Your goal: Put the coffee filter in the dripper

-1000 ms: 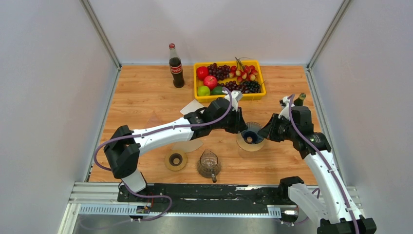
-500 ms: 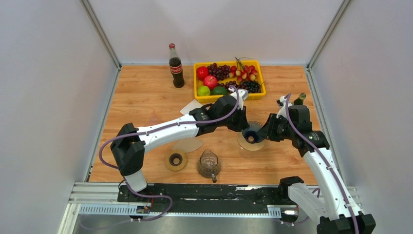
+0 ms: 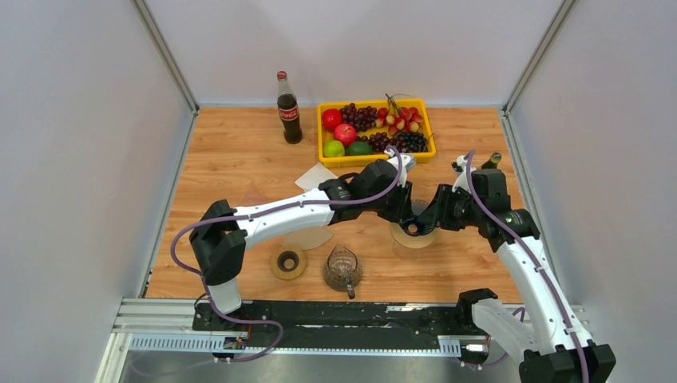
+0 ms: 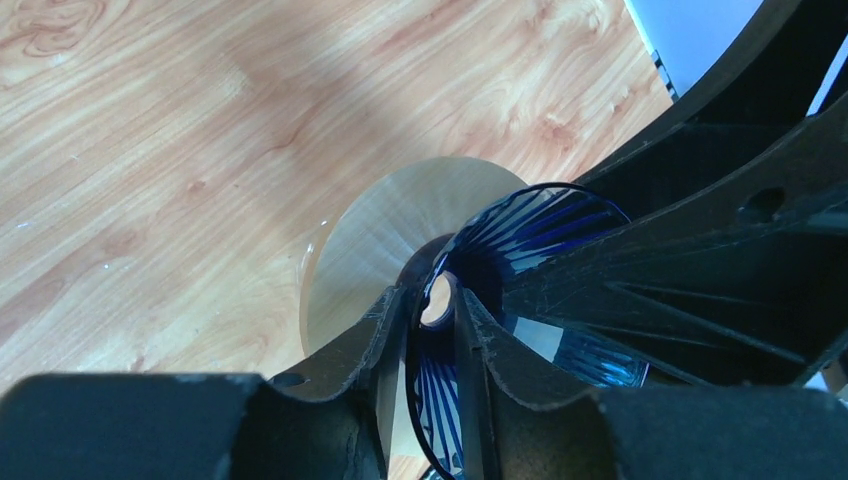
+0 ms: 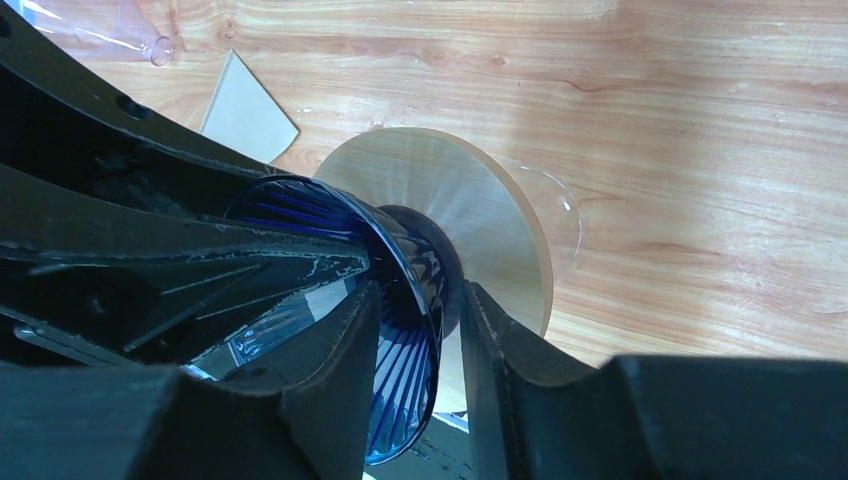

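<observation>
Straddling the rim of the blue ribbed glass dripper (image 4: 545, 215), my left gripper (image 4: 430, 305) has one finger over the inside of the cone and the other outside it. Its jaws are only a little apart, with the glass wall running between them, and I cannot tell whether the pads actually press on the glass. My right gripper (image 5: 420, 292) sits astride the same rim from the opposite side, part-open. A dark sliver of space shows between the glass and its outer finger (image 5: 490, 340), so it has hold of nothing. The dripper stands on a round wooden base (image 5: 480, 200), right of centre on the bench (image 3: 231, 159) in the top view, hemmed in between my two wrists. The coffee filter (image 5: 245, 120) is not in it. It is a flat beige paper wedge lying on the bench at the upper left of the right wrist view, apart from the dripper. From above it lies just beyond my left forearm, below the yellow tray (image 3: 323, 136) of fruit. A cola bottle (image 3: 288, 108) stands at the tray's left. A glass server (image 3: 342, 270) and a wooden ring (image 3: 288, 263) sit at lower centre.
</observation>
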Available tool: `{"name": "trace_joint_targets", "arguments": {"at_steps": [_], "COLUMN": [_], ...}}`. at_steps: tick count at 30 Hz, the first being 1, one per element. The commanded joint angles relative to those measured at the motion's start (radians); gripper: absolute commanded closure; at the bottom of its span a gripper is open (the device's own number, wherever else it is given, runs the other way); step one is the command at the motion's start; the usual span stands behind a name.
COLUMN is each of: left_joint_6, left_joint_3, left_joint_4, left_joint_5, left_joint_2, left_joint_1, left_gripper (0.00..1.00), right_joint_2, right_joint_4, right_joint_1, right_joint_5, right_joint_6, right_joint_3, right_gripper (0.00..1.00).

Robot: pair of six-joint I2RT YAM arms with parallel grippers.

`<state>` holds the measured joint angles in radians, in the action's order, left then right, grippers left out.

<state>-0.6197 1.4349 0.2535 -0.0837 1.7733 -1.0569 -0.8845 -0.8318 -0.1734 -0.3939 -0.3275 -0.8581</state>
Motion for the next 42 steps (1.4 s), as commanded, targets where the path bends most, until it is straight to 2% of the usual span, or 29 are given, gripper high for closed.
{"name": "trace_joint_targets", "arguments": {"at_steps": [1, 8, 12, 16, 17, 19, 21, 27, 33, 42], "left_joint_6": [0.028, 0.045, 0.071, 0.094, 0.101, 0.123, 0.141, 0.191, 0.207, 0.080], "left_joint_3": [0.049, 0.093, 0.120, 0.133, 0.134, 0.130, 0.112, 0.011, -0.119, -0.357], "left_joint_4": [0.044, 0.057, 0.076, 0.080, 0.079, 0.064, 0.038, -0.014, 0.006, 0.049], "left_joint_5": [-0.020, -0.015, 0.017, 0.064, 0.071, 0.079, 0.114, 0.242, 0.452, 0.478], "left_joint_2": [0.008, 0.010, 0.004, -0.019, -0.033, -0.063, -0.106, -0.274, -0.433, -0.595], "left_joint_1": [-0.016, -0.020, -0.020, -0.020, -0.020, -0.020, -0.020, -0.019, -0.010, 0.125], "left_gripper": [0.65, 0.52, 0.41, 0.24, 0.09, 0.01, 0.00, 0.00, 0.00, 0.00], "right_joint_2": [-0.001, 0.001, 0.002, 0.008, 0.012, 0.024, 0.044, 0.129, 0.175, 0.142], "right_joint_4": [0.000, -0.002, -0.006, -0.009, -0.011, -0.010, -0.010, -0.009, -0.008, 0.025], "right_joint_1": [-0.002, -0.002, -0.002, -0.002, -0.003, -0.003, -0.002, -0.002, -0.003, -0.002], "right_joint_5": [0.008, 0.025, 0.038, 0.073, 0.082, 0.103, 0.132, 0.269, 0.325, 0.257], "right_joint_6": [0.007, 0.003, 0.005, 0.008, 0.008, 0.007, 0.007, 0.013, 0.027, 0.094], "right_joint_3": [-0.052, -0.085, -0.112, -0.154, -0.166, -0.191, -0.212, -0.225, -0.231, -0.236], "right_gripper": [0.61, 0.51, 0.37, 0.20, 0.17, 0.07, 0.00, 0.00, 0.00, 0.00]}}
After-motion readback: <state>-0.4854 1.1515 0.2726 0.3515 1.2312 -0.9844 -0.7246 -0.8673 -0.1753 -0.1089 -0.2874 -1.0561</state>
